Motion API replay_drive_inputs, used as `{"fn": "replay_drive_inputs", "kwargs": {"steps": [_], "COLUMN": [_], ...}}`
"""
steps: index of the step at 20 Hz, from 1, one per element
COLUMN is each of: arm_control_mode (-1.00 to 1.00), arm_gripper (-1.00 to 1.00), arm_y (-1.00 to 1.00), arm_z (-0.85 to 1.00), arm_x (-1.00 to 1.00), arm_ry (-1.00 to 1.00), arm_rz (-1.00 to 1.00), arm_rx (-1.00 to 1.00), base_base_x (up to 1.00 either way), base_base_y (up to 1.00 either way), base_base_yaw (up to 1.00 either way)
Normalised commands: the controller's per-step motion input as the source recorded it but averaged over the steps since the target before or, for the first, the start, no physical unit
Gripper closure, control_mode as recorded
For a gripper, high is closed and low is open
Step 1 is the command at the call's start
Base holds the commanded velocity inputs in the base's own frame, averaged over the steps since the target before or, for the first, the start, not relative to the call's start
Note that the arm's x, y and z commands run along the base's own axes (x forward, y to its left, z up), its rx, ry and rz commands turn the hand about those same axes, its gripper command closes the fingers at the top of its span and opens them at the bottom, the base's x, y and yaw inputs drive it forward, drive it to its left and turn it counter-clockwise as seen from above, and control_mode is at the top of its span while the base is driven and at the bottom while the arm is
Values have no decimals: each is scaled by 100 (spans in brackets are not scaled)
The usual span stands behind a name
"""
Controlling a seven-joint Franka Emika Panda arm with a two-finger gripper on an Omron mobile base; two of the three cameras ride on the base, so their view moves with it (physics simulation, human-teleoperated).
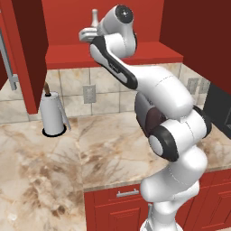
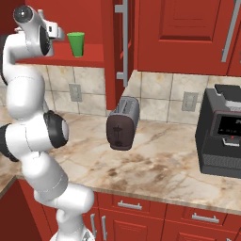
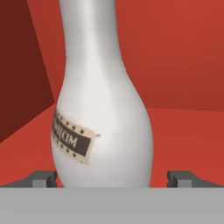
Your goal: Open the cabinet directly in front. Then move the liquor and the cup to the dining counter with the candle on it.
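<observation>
1. The gripper (image 3: 112, 179) has its jaws spread wide, one tip on each side of the liquor (image 3: 103, 109). The bottle stands upright on the cabinet (image 3: 183, 131) shelf, its belly between the jaws and not yet pinched; gaps show on both sides, the wider one at the right tip.

2. Off-centre risk: the bottle sits nearer the left tip. If the jaws close as they stand, that tip would likely meet the glass first and shove the bottle sideways before the other arrives. It could skid or rock on the shelf.

3. Slip risk: the body is smooth, rounded and tapers upward. I judge that a pinch above the widest part could squeeze it downward out of the jaws; a pinch at the label (image 3: 72, 141) band looks safer.

4. Tipping risk: the bottle is tall with a slim neck. Any further push forward with the jaws still apart could topple it toward the back wall.

5. Withdrawal risk: in the right base view the cup (image 2: 76, 44) stands on the same shelf, off to one side of the hand. An open door (image 2: 114, 47) lies beyond it. A wide swing out could clip the cup or knock the bottle against the door edge.

6. The dining counter and the candle are out of sight, so the carry path cannot be judged.
</observation>
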Motion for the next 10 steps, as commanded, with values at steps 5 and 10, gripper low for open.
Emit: {"fn": "replay_drive_inputs", "kwargs": {"steps": [5,10], "arm_control_mode": [-100,-100], "arm_gripper": [-100,100], "arm_y": [0,1], "arm_z": [0,0], "arm_x": [22,18], "arm_ry": [0,0], "arm_rz": [-1,0], "arm_rx": [0,0], "base_base_x": [0,0], "base_base_y": [0,0], "base_base_yaw": [0,0]}}
